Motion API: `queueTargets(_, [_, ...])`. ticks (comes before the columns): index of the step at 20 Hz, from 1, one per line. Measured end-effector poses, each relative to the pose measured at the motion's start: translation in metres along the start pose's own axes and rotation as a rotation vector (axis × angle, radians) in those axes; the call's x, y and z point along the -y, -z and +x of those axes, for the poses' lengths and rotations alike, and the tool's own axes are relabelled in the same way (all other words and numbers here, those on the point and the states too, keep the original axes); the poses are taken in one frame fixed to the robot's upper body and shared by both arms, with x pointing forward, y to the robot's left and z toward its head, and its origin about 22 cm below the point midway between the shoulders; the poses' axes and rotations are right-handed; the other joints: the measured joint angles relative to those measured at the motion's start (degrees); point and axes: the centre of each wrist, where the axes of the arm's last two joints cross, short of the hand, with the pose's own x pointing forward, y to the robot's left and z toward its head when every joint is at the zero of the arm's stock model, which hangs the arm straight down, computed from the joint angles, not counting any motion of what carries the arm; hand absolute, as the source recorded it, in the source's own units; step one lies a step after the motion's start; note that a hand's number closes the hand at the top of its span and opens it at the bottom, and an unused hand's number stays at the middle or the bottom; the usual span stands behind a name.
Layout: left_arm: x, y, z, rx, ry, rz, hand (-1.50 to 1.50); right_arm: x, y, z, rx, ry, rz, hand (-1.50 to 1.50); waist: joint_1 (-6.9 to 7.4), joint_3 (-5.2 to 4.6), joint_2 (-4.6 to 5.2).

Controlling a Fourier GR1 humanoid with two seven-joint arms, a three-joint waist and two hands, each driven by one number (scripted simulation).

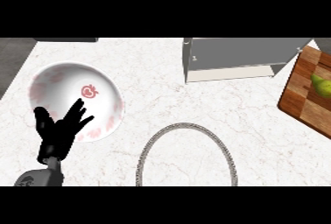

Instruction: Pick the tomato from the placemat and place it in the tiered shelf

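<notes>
Counter (168, 109) was pale marble. Tiered shelf (236, 59) stood at the far edge, placemat (145, 153) lay near, its middle bare. Bowl (58, 78) left, cutting board (304, 100) with pear (321, 86) right. Left hand (61, 129) rested, fingers spread, holding nothing. Right hand out of view. Tomato nowhere visible. Judged light, smooth, bruisable; grasp around its widest part.

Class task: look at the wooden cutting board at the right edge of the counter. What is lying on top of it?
A green pear lies on the wooden cutting board, partly cut off by the picture's right edge. Nothing else shows on the visible part; the rest of the board lies out of view.
</notes>
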Motion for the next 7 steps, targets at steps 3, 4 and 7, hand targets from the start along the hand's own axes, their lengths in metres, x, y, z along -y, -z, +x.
queueTargets(3, [0.001, -0.001, 0.0, 0.002, -0.003, 0.002, 0.0, 0.041, 0.006, -0.007, -0.028, 0.026, -0.022, -1.5, -0.17, 0.0, -0.03])
queueTargets(4, [-0.001, -0.002, -0.001, 0.007, -0.004, -0.004, 0.0, 0.052, 0.008, -0.009, -0.03, 0.029, -0.022, -1.5, -0.11, -0.02, 0.0])
queueTargets(7, [-0.003, 0.0, -0.002, 0.01, -0.005, -0.007, 0.0, 0.082, 0.009, -0.013, -0.034, 0.037, -0.006, -1.5, -0.03, -0.04, 0.04])
